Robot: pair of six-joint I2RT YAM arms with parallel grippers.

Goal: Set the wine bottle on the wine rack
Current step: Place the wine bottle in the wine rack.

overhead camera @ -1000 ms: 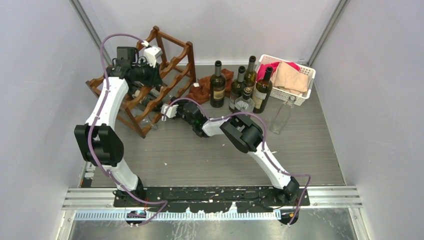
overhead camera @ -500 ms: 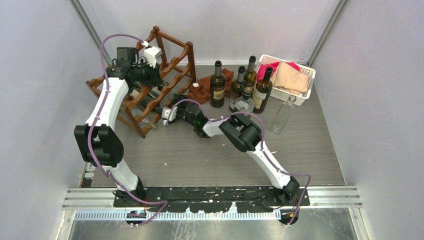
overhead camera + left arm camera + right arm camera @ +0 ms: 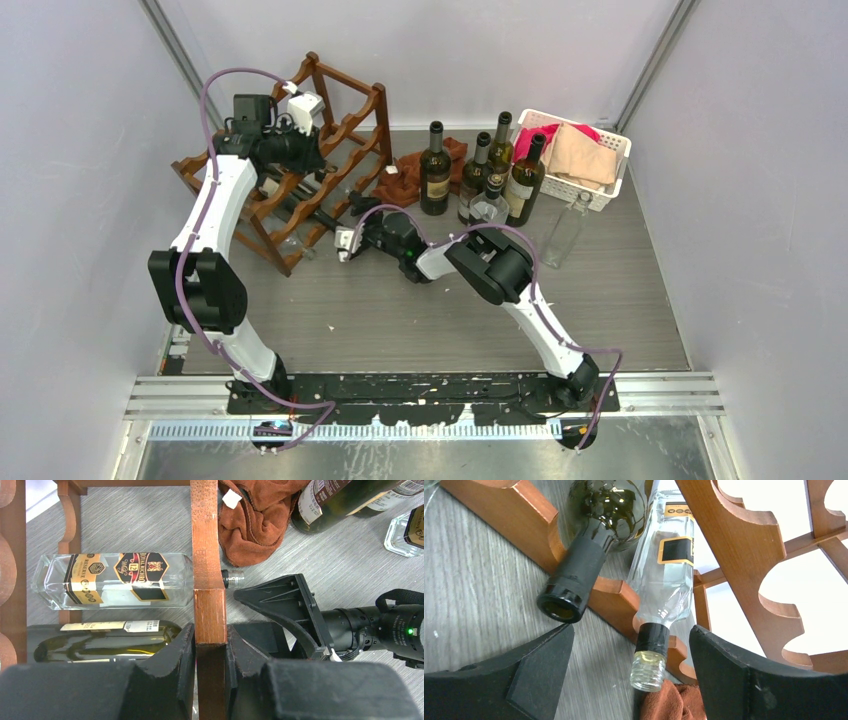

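Note:
The wine rack (image 3: 352, 128), dark reddish-brown with scalloped rails, stands at the back left. My left gripper (image 3: 316, 152) is shut on one of its wooden bars (image 3: 206, 555), pads (image 3: 186, 645) pressed on both sides. The wine bottle (image 3: 666, 575), clear glass with a black-and-gold label, lies on the lowest rails (image 3: 744, 560), also seen from above (image 3: 115, 580). My right gripper (image 3: 631, 630) is open just off its neck; the threaded mouth sits between the spread fingers without touching them. In the top view that gripper (image 3: 347, 243) hangs in front of the rack. A dark green bottle (image 3: 589, 560) lies beside the clear one.
Several dark bottles (image 3: 435, 170) stand upright at the back middle. A brown cloth (image 3: 410, 168) lies by the rack's foot. A white basket (image 3: 612, 188) with cloths stands at the back right, with a clear bottle (image 3: 563, 232) in front of it.
My right gripper has opened, let go of the clear bottle's neck and drawn back a little from the rack. The left gripper has stayed shut on the rack.

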